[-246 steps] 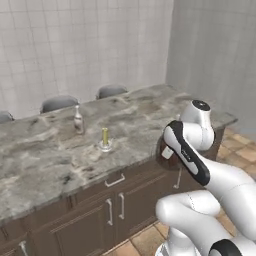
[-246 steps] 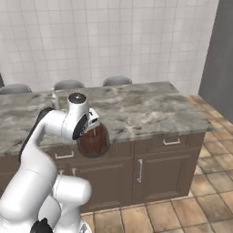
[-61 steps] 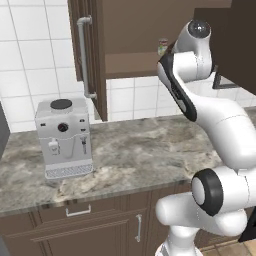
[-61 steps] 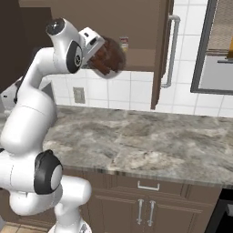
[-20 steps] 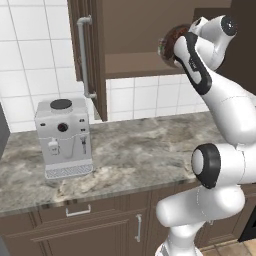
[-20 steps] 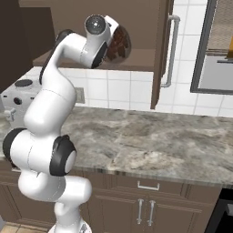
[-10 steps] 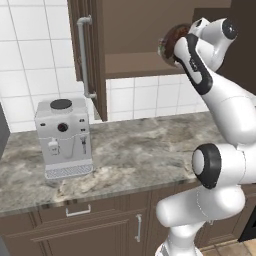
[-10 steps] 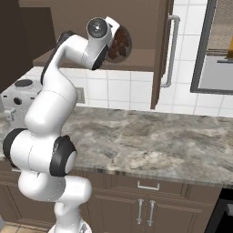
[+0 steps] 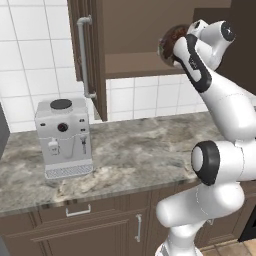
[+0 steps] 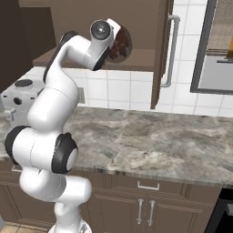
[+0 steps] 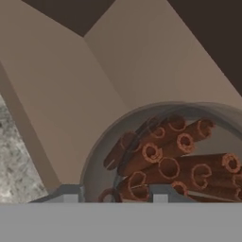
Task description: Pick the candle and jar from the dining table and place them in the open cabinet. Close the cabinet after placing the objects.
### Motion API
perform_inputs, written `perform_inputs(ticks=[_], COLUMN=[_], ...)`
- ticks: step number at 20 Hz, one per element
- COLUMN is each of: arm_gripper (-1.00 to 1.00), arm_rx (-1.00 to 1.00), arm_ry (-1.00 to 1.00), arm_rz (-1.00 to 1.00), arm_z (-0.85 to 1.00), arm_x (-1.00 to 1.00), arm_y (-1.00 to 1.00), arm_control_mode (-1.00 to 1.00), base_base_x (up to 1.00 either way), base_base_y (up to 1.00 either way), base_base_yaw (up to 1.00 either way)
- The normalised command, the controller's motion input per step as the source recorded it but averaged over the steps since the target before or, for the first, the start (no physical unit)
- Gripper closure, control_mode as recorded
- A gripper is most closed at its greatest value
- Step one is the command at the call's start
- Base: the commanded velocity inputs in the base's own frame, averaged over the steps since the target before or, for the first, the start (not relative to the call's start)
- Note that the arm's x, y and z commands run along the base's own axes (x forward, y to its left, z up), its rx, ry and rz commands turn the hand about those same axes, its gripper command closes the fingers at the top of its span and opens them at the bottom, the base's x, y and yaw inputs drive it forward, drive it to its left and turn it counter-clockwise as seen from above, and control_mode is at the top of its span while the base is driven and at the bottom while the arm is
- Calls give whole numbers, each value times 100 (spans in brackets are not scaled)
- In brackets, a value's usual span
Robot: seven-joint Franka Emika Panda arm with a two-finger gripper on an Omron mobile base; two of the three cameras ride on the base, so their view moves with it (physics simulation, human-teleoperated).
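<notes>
The jar [image 9: 169,42], a squat reddish-brown glass one, is held on its side at the mouth of the open cabinet [image 9: 134,64], just above the shelf [image 10: 139,59]. My gripper [image 9: 178,46] is shut on the jar [image 10: 123,44]. In the hand view the jar [image 11: 176,156] shows rolled brown sticks inside, between the fingertips [image 11: 70,194], with the cabinet's brown inner walls behind. The cabinet door [image 9: 92,55] stands open, its silver bar handle facing out; another door [image 10: 162,50] is seen on the right in the right base view. The candle and the dining table are out of view.
A silver coffee machine [image 9: 62,137] stands on the marble counter [image 9: 135,155] below and left of the cabinet, also seen as the coffee machine [image 10: 17,93]. A framed grey appliance [image 10: 217,50] hangs on the right. Drawers and doors sit under the counter.
The hand with the jar has crept a little lower toward the shelf; nothing else has moved.
</notes>
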Motion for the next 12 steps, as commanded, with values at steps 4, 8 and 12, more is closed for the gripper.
perform_inputs(ticks=[4,8,12], arm_gripper=[-100,-100,-100], arm_rx=[0,0,0], arm_ry=[0,0,-1], arm_rz=[3,2,1], arm_z=[-12,0,3], arm_x=[27,19,0], arm_y=[-1,0,-6], arm_control_mode=[-100,-100,-100], base_base_x=[0,0,0], base_base_y=[0,0,0], base_base_yaw=[0,0,0])
